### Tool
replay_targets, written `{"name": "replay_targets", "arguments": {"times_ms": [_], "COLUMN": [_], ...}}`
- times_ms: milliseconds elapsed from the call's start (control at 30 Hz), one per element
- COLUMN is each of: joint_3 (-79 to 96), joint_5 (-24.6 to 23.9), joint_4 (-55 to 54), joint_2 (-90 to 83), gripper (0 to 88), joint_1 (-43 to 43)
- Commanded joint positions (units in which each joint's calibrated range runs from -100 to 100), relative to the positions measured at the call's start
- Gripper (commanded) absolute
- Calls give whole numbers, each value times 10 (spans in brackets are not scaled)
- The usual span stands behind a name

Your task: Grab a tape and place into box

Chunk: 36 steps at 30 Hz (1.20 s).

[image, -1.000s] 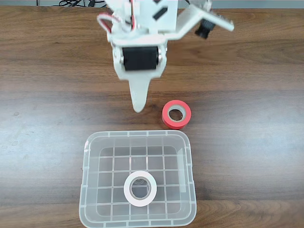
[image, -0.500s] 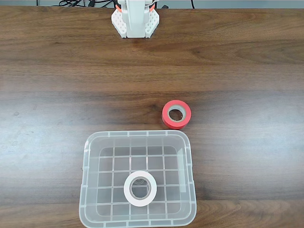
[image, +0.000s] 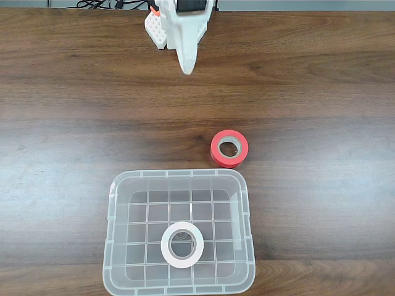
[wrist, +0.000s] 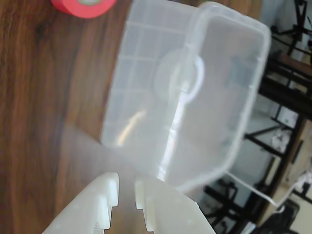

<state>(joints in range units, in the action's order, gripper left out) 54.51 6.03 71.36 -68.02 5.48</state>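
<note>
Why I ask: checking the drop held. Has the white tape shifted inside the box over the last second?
No. In the fixed view the white tape sits on the same grid squares of the box, near its lower middle.

In the fixed view the box (image: 179,232) sits on the table (image: 62,123) at the bottom edge, a little left of centre, and the tape (image: 182,245) lies flat inside it on the floor, near the bottom wall and about midway between the side walls. The other roll (image: 229,148) rests on the table just above the box's upper right corner, apart from the rim. The gripper (image: 187,68) hangs at the top edge, well apart from both, roughly in line with the middle of the box.
</note>
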Motion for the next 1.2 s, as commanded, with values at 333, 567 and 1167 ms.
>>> {"name": "replay_targets", "arguments": {"times_ms": [333,567,1167], "joint_3": [407,435,436], "joint_5": [-85,-85,-84], "joint_4": [-101,-91,-85], "joint_2": [-313,-308,-308], "gripper": [12,13,13], "joint_1": [-1,-4,-4]}}
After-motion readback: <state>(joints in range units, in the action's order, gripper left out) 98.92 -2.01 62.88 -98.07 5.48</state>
